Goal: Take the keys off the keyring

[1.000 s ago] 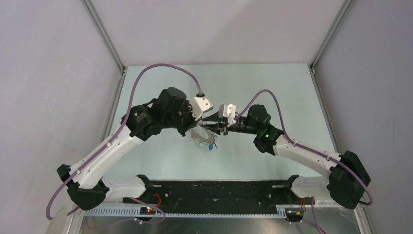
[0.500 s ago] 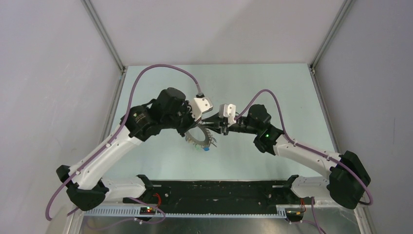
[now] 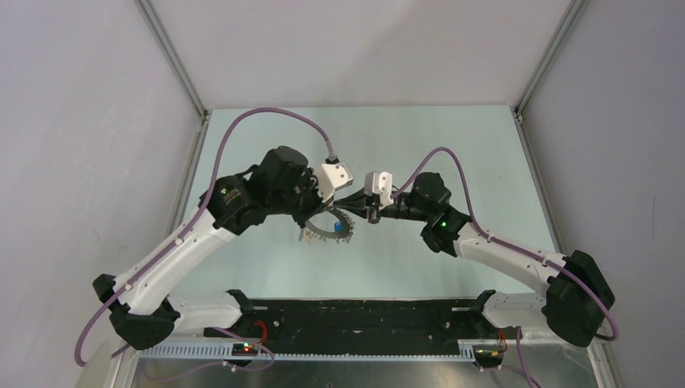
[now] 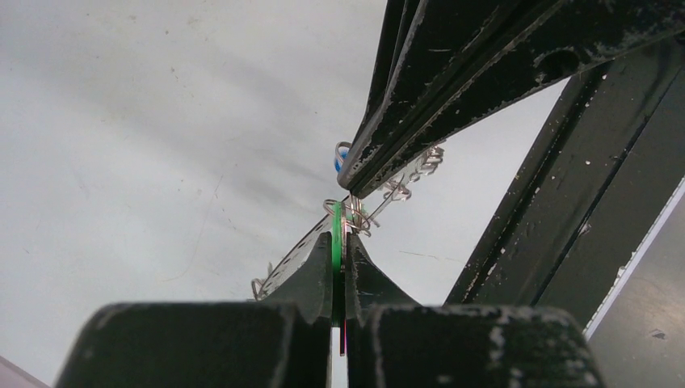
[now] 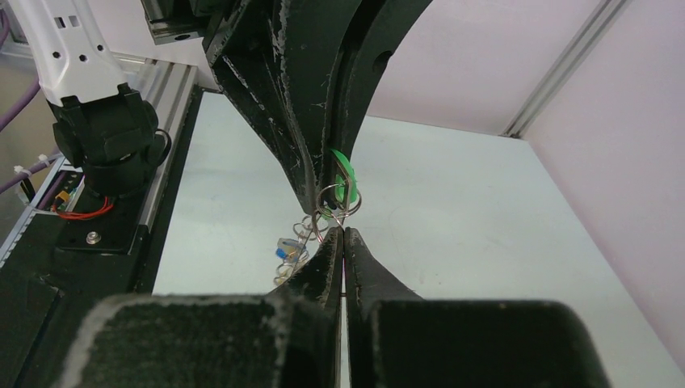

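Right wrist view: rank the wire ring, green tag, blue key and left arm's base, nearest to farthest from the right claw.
1. wire ring: just above the right claw tips.
2. green tag, above, pinched in the left claw, and blue key, lower left: too close to call.
3. left arm's base: far upper left.

The keyring [image 3: 321, 234] is dull grey metal, with shinier wire loops [image 5: 339, 198]. The green key head [image 5: 343, 171] is glossy plastic; the worktop [image 4: 121, 162] is matt, faintly scratched.
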